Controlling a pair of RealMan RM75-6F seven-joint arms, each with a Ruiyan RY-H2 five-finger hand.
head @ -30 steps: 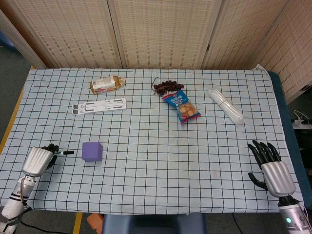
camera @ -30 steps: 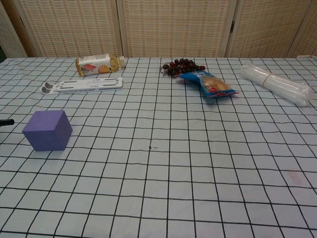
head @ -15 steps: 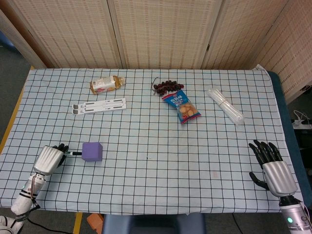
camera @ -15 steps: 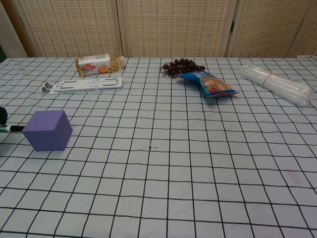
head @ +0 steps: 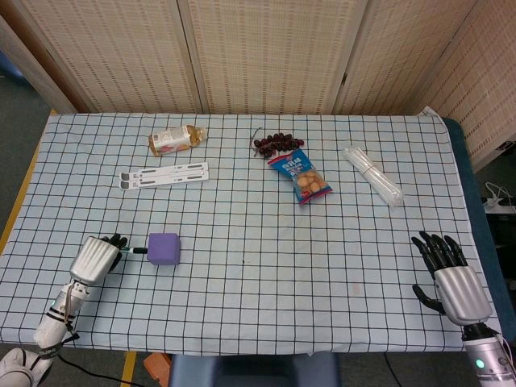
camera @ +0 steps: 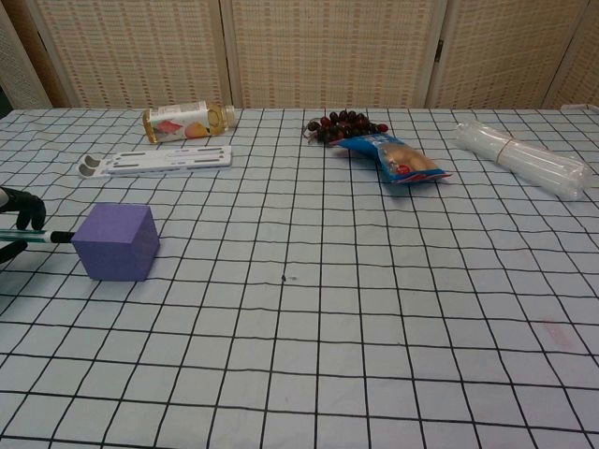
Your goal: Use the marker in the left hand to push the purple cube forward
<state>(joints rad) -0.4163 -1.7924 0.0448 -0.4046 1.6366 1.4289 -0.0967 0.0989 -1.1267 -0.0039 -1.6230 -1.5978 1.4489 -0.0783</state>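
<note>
Robot's left hand (head: pixel 98 258), silver-backed w/ black fingers, grips a slim black-tipped marker (head: pixel 135 251) at the near-left of the checked tablecloth (head: pixel 258 306), tip touching the left face of the small purple cube (head: pixel 164 248). Judgement: push is under way; best done w/ the marker kept low and level, aimed at the middle of the cube face so the block slides straight rather than spinning off the tip, pressure slow and even. Left forearm lies low along the table edge, hand back up, fingers curled round the marker barrel; chest view shows only the fingertips (camera: pixel 26 208) and marker at the frame's left edge. Right hand (head: pixel 450 278) hovers at the near-right, palm down, fingers apart, holding nothing. Mid-table: white slotted plastic strip (head: pixel 164 174), blue snack packet (head: pixel 300 176), clear plastic-wrapped bundle (head: pixel 372 175). Far side: bottle w/ orange label lying down (head: pixel 176 139), bunch of dark grapes (head: pixel 273 143), in front of woven screen panels
</note>
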